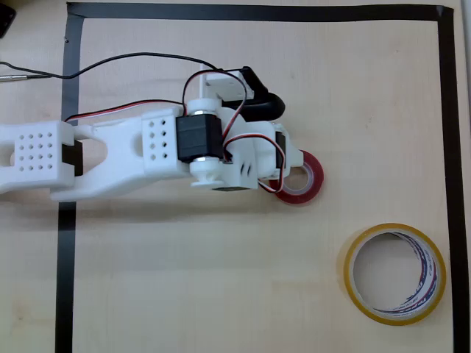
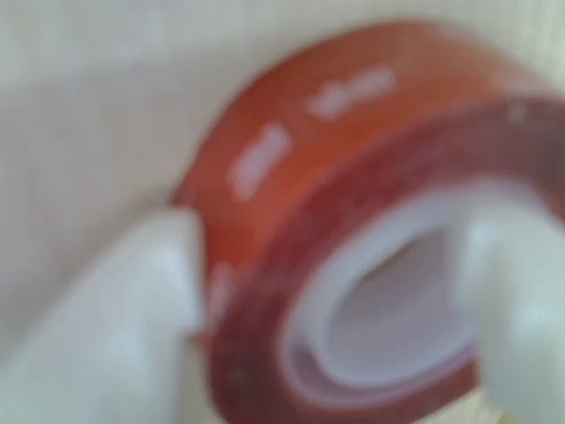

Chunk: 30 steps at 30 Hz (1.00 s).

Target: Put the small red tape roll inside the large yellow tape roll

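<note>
At tabletop centre, claw [image 2: 327, 291] straddles small red tape roll's [image 1: 305, 176] wall, one finger inside its hole, seemingly gripped; large yellow tape roll [image 1: 396, 273] lies toward four o'clock, well apart.

In the overhead view, bare table [image 1: 221, 294] spans the lower left and centre of the frame, open to passage. The white arm [image 1: 132, 151] bars the left and middle, ending over the small red tape roll [image 1: 303, 179]. The large yellow tape roll [image 1: 395, 273] sits at lower right, well apart, its hole unblocked. Black tape border [image 1: 447, 147] lies flat along 3 edges.
</note>
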### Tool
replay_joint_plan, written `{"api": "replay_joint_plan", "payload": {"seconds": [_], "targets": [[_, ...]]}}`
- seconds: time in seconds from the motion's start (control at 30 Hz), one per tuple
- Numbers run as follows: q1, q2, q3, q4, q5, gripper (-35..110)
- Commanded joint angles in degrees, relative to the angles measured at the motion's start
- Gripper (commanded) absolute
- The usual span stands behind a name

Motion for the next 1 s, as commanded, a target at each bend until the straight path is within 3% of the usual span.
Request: {"api": "replay_joint_plan", "payload": {"seconds": [0.0, 0.97], "targets": [[2.9, 0.97, -1.49, -0.09, -0.09, 14], [2.46, 16.26, -1.49, 2.55, -3.52, 15]]}}
